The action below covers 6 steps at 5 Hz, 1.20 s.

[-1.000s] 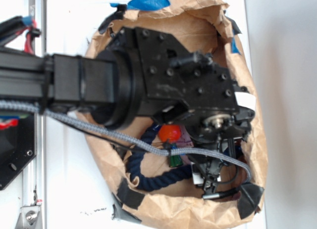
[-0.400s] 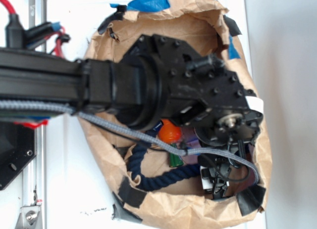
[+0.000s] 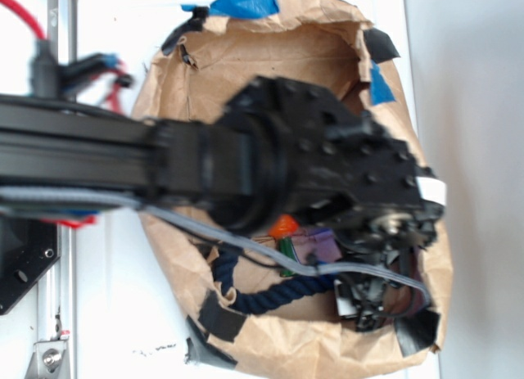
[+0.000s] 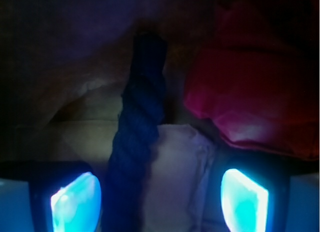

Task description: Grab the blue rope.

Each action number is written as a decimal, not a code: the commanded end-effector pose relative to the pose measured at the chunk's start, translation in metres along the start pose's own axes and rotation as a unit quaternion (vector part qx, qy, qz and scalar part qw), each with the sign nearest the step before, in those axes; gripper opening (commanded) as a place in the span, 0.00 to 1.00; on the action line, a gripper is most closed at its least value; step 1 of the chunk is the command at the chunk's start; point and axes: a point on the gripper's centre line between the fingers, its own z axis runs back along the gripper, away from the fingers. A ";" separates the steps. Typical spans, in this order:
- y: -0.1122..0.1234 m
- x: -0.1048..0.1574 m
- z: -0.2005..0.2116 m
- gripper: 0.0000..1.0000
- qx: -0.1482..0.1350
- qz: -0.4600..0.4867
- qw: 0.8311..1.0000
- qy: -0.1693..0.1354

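A crumpled brown paper bag (image 3: pixel 270 51) lies open on a white surface (image 3: pixel 106 313). Bright blue tape patches (image 3: pixel 246 4) sit on its upper rim, and one more on the right edge. Black tape pieces (image 3: pixel 219 318) hold the lower rim and the corners. Inside the bag, a small orange carrot (image 3: pixel 284 226) with a green end is partly hidden. Just beside it lies a purple cloth piece (image 3: pixel 315 246). In the wrist view, a dark red soft object (image 4: pixel 250 91) rests at the right, above a pale cloth (image 4: pixel 180 177).
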 end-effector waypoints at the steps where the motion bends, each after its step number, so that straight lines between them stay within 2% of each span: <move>1: -0.026 0.013 -0.007 1.00 0.017 -0.019 1.000 0.010; 2: -0.033 0.010 -0.006 1.00 0.022 -0.030 0.999 0.007; 4: -0.005 -0.015 0.016 1.00 -0.014 -0.026 0.999 -0.032; 5: -0.007 -0.028 0.032 1.00 -0.024 -0.013 0.999 -0.039; 6: -0.012 -0.030 0.027 1.00 -0.018 -0.017 0.999 -0.033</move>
